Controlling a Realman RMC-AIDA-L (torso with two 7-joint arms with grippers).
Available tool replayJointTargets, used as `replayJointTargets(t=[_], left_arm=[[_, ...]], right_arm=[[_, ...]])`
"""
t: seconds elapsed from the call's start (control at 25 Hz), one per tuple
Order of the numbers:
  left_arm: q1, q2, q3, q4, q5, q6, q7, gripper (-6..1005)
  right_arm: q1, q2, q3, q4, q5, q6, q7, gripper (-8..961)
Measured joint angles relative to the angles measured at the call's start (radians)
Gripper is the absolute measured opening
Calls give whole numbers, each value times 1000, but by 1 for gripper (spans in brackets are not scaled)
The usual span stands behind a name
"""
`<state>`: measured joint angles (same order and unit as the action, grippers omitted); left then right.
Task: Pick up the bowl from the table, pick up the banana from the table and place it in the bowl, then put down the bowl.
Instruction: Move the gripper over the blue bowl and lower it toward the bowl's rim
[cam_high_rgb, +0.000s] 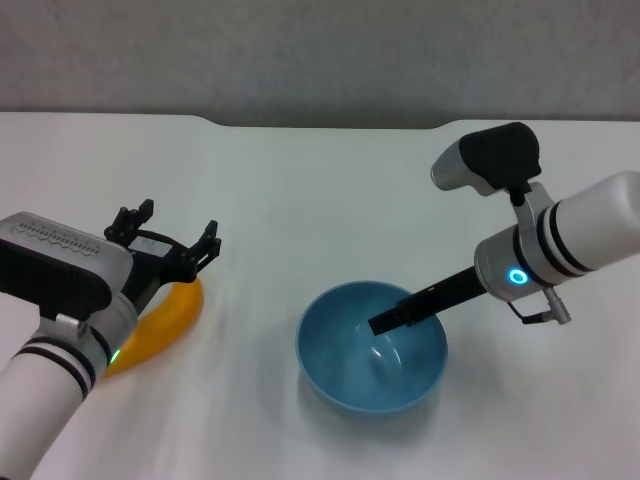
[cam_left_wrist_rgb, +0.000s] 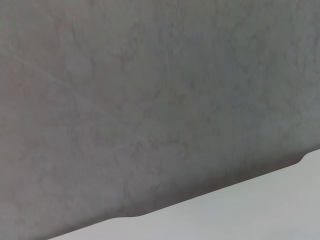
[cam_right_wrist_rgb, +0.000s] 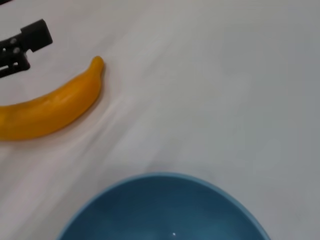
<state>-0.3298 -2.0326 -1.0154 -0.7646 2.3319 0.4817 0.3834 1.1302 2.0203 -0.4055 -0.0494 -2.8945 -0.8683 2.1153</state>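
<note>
- Table (cam_high_rgb: 330, 200): flat white top with nothing on it but the two task items; a shallow notch is cut in the far edge, and a grey wall (cam_left_wrist_rgb: 150, 100) stands behind it.
- Left wrist view takes in only that grey wall and a strip of the table's far edge with the notch.
- Bowl (cam_high_rgb: 371, 346): right of centre on the near part of the table, upright, resting on the surface. Round, deep, glossy light blue, plain, with a bright highlight inside. Holds nothing but a gripper finger.
- Right gripper (cam_high_rgb: 400, 315): reaches in from the right, at the bowl's right rim. One dark finger (cam_high_rgb: 420, 305) slants down inside the bowl; the other finger is not visible, so I cannot tell whether it grips the rim.
- Banana (cam_high_rgb: 160, 328): lies flat on the table well left of the bowl. Smooth, curved, yellow-orange, its tip pointing far-right. The near half is hidden in the head view behind the left arm.
- Left gripper (cam_high_rgb: 170, 240): just above the banana's far end, black fingers (cam_high_rgb: 205, 245) spread apart, holding nothing.
- Right wrist view: open table between banana and bowl, nothing in the way; one of the left gripper's fingers shows just beyond the banana.
</note>
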Motion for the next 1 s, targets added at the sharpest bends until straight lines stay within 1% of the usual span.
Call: replayJointTargets(t=[0.2,0.52,0.72,0.92,1.0], left_arm=[[0,0,0,1,-2,0,-1,890],[0,0,0,7,-5,0,-3,890],[0,0,0,8,-5,0,-3,891],[0,0,0,9,-5,0,-3,891],[0,0,0,9,-5,0,-3,891]], right_arm=[[-18,0,-3,2,0,9,-3,646],[-24,1,1,0,1,44,-27,640],[-29,4,6,25,3,121,-42,636],[-30,5,8,44,3,145,-51,393],[-30,5,14,45,5,148,-56,252]])
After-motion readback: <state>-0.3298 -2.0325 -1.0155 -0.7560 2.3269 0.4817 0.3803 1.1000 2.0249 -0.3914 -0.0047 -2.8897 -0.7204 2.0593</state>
